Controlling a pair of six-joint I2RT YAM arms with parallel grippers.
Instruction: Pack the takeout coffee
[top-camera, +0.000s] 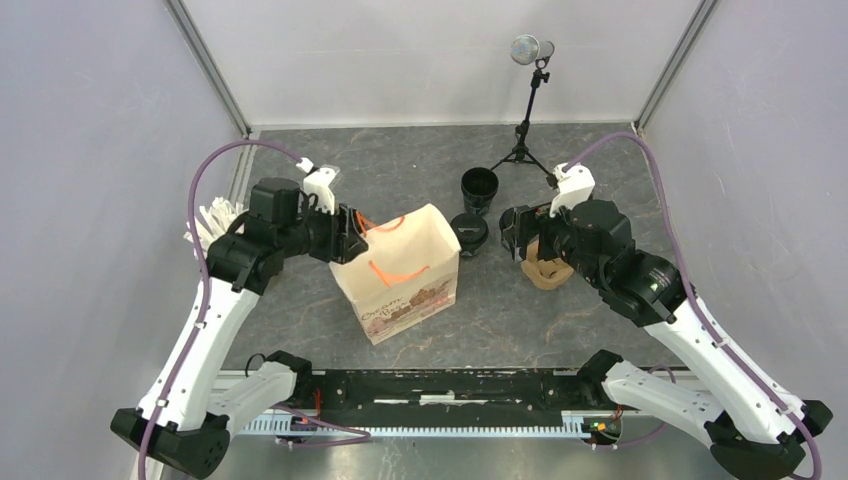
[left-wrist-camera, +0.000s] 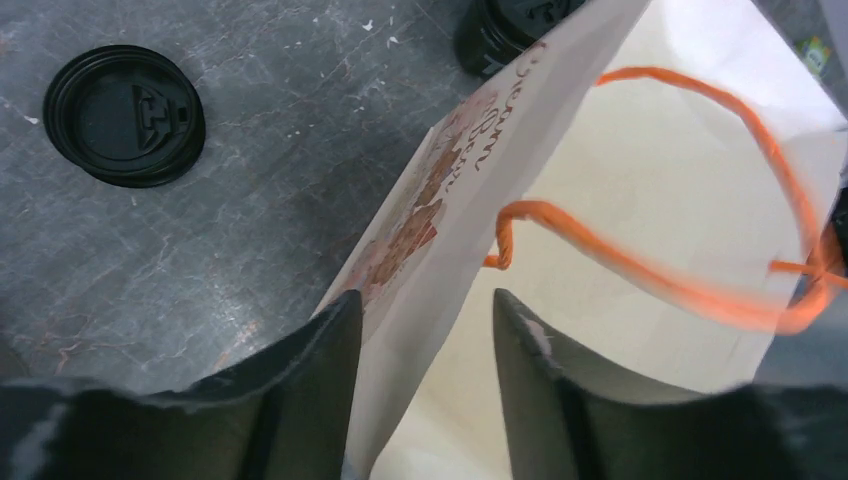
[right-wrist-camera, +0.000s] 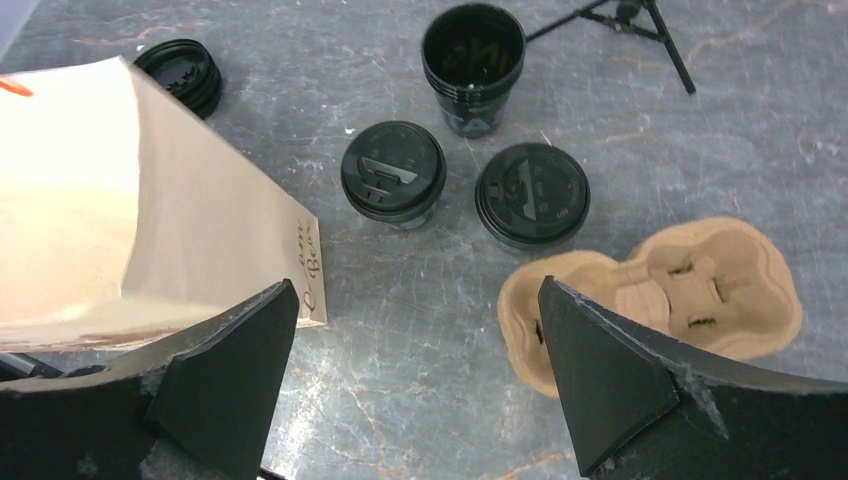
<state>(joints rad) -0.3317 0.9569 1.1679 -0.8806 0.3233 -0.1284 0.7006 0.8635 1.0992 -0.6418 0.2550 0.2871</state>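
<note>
Two lidded black takeout coffee cups (right-wrist-camera: 393, 172) (right-wrist-camera: 532, 195) stand on the dark table beside the beige paper bag (top-camera: 400, 270) with orange handles (left-wrist-camera: 650, 270). One of the cups (top-camera: 469, 232) shows just right of the bag from above. My left gripper (left-wrist-camera: 422, 300) is open astride the bag's left rim. The paper wall lies against one finger (left-wrist-camera: 310, 380), with a gap to the other. My right gripper (right-wrist-camera: 415, 285) hangs wide open and empty above the table, between the bag and the brown pulp carrier (right-wrist-camera: 680, 290).
An open black cup stack (right-wrist-camera: 473, 60) stands behind the lidded cups. Loose black lids (left-wrist-camera: 125, 115) lie left of the bag. A small tripod with a microphone (top-camera: 530, 100) stands at the back. A white ridged object (top-camera: 210, 222) sits by the left wall.
</note>
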